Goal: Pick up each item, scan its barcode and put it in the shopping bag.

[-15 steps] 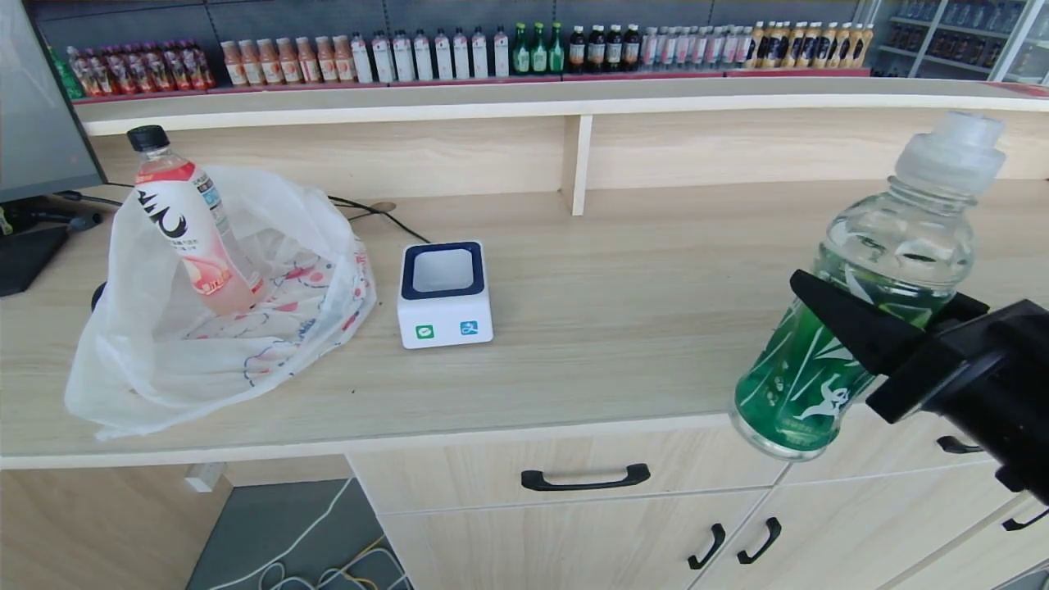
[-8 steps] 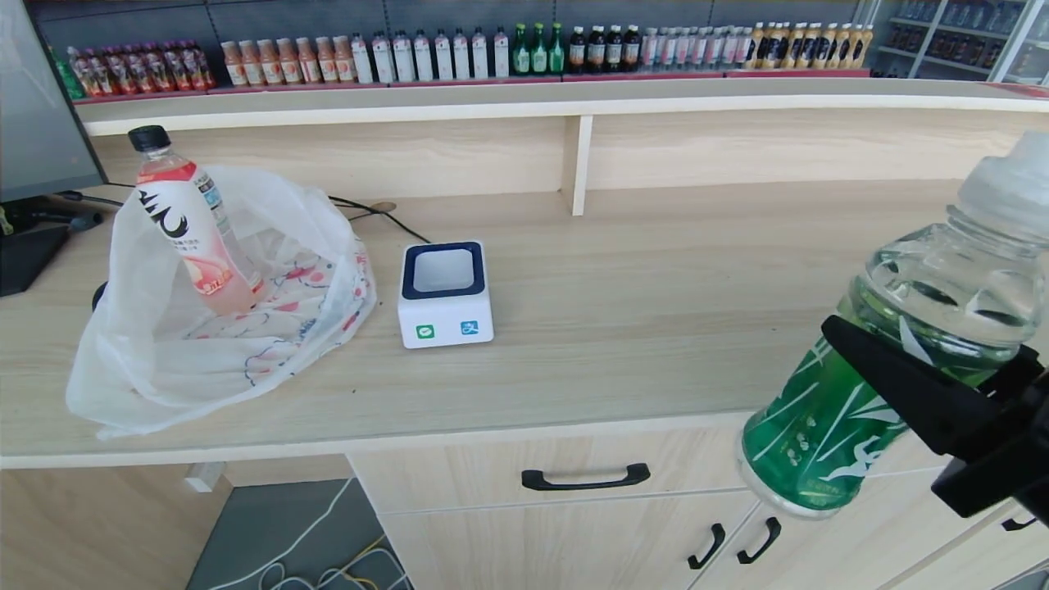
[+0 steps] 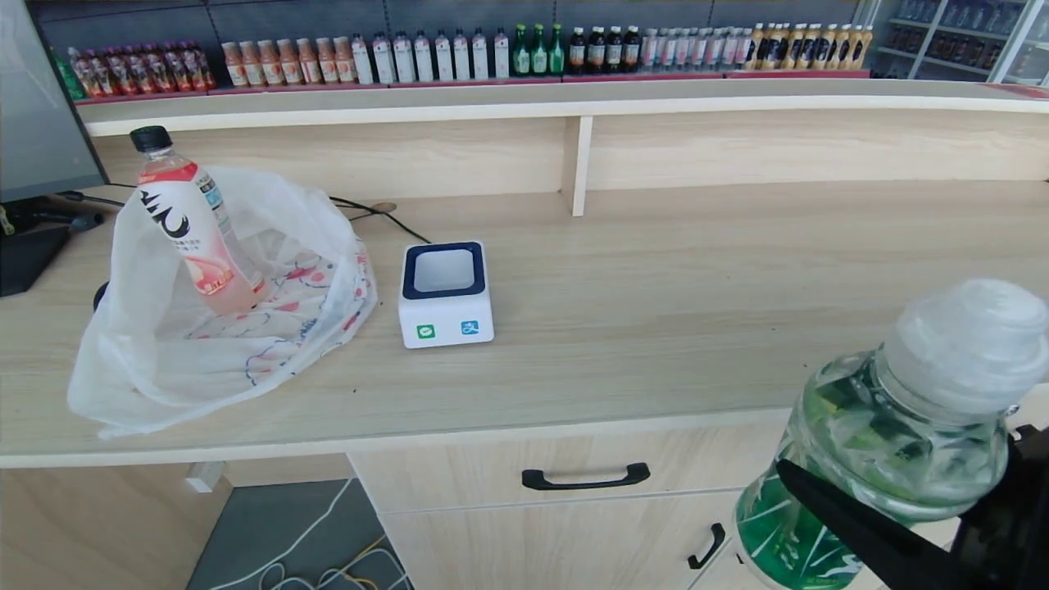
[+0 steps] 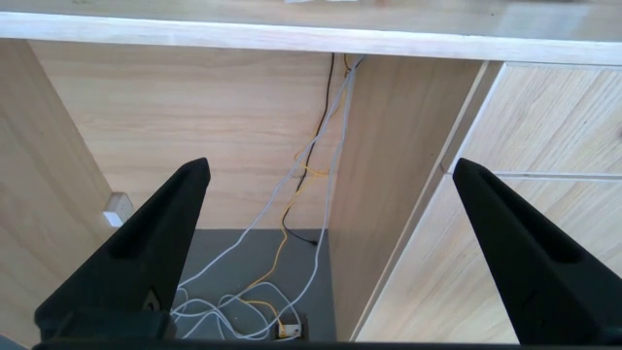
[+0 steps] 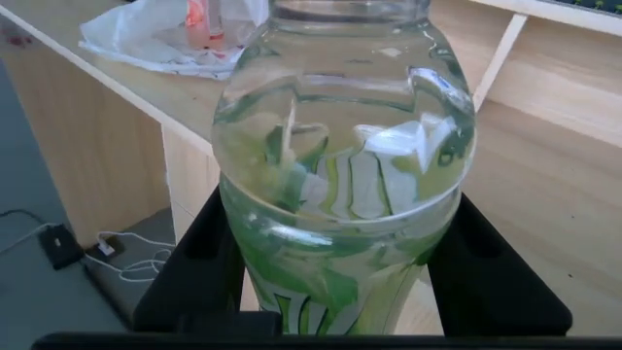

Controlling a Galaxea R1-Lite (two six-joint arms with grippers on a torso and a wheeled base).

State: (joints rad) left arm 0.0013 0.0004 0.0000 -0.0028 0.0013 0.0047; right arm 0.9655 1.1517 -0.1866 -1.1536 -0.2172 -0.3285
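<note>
r gripper (image 5: 342, 243) clenched on green bottle (image 3: 893, 434), fingers either side of its body, cap up, bottle tilted a bit. it's held off the front edge of the counter (image 3: 656, 328), in front of the drawers (image 3: 459, 524), far right. l gripper (image 4: 330, 170) spread wide, nothing in it, low below the counter edge, facing an open bay w/ cables (image 4: 292, 233). bag (image 3: 164, 360) slumped open on counter at left, pink bottle (image 3: 192, 229) leaning inside it, black cap up. scanner (image 3: 445, 293) just beside bag on its right, window up. green bottle well apart from both. drinks in rows on shelf (image 3: 492, 90) behind.
</note>
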